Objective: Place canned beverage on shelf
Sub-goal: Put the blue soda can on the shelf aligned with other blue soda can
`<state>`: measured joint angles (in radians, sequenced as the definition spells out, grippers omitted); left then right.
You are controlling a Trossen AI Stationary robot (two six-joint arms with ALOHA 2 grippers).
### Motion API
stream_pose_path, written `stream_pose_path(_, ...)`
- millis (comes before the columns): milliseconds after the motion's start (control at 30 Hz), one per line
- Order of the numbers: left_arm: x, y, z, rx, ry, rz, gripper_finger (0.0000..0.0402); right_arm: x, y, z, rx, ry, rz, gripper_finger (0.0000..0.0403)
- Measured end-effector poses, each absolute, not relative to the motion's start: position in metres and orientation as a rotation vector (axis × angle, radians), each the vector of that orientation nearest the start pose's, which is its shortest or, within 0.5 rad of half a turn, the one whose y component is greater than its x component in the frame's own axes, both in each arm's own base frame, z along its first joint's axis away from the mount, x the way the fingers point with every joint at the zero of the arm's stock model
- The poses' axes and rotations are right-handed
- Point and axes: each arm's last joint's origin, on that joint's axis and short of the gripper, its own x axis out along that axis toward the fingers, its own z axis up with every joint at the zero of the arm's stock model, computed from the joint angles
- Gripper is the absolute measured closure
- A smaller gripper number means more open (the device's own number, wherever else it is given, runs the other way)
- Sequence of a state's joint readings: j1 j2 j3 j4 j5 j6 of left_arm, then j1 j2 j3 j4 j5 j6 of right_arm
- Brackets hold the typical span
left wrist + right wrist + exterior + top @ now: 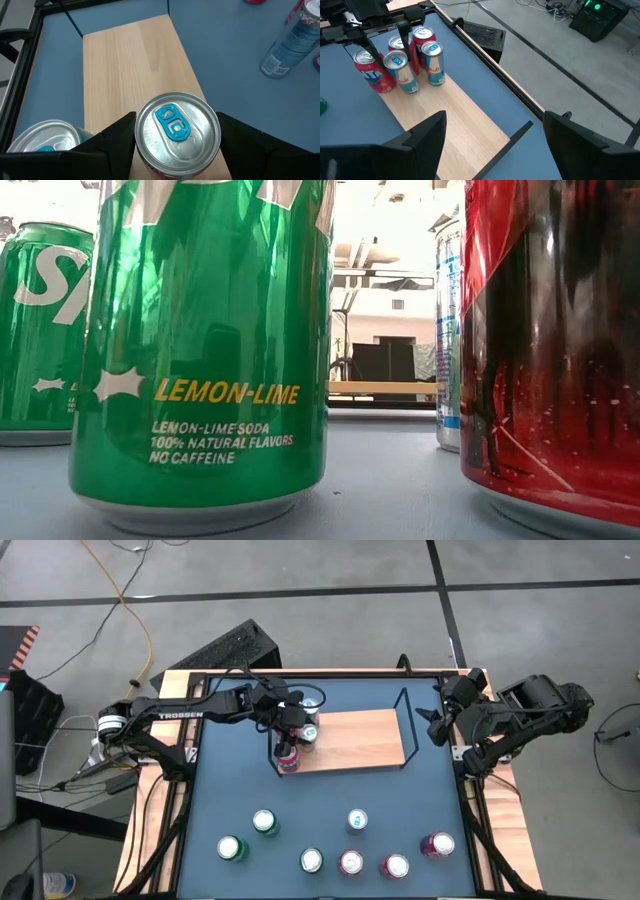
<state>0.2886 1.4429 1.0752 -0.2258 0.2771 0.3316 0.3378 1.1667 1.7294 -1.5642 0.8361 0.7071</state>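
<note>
Can (pixel 177 132) stands upright between my left gripper (pixel 177 145) fingers, on the shelf's (pixel 130 70) near end; the right gripper (pixel 492 137) gapes empty, well apart.

Blue bench (pixel 330 810) with light-wood edging and black frame rails. Grey floor (pixel 340 615) all round, crossed by dark seam lines. Black speckled box on floor just beyond far left corner of bench; also seen in right wrist view (pixel 485 34). Yellow cable (pixel 140 620) looped across floor to left of speckled box. Black box (pixel 600 17) with green light on floor, well apart from bench. In low view, dark cabinet (pixel 385 362) in the room behind.
</note>
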Motion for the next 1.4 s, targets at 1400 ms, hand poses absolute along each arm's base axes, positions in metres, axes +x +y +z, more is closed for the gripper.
stream_pose_path(1400, 0.3043, 0.0862, 0.2804, 0.186, 0.564, -0.053, 0.0172, 0.1377, 0.0256, 0.4542, 0.092, 0.625, -0.708, 0.0085)
